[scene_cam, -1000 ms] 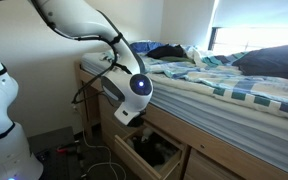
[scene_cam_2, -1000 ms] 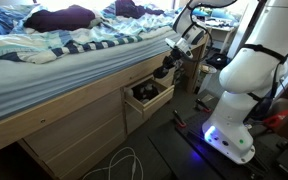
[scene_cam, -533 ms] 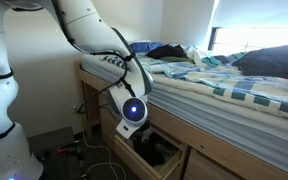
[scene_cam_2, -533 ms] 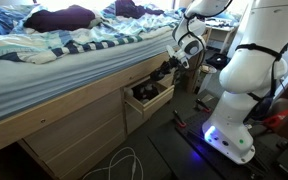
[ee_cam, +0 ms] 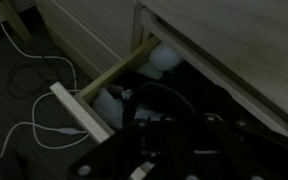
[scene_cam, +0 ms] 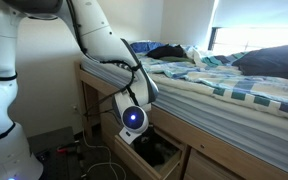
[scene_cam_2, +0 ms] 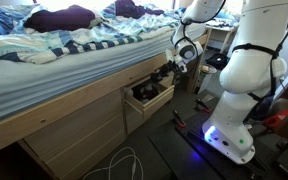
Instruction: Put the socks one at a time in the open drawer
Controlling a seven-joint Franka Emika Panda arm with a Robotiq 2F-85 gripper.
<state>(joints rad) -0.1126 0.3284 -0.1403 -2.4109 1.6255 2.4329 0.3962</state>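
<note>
Currently the gripper hangs over the open drawer, its fingers closed almost fully on a black sock. The grip shows small and dark in an exterior view, so the hold is a judgement, not a confirmed finding. Dark items, likely socks already delivered, lie inside the drawer.

Assessment: the task is partly done. This sock is not yet released, and how many socks are left elsewhere cannot be told.

The wrist view is dim. It shows the drawer front and pale round objects inside, unidentified.

Obstructions: the bed frame, under striped bedding, sits directly above the drawer's rear and limits the approach. Cables lie on the floor just beside the drawer.
</note>
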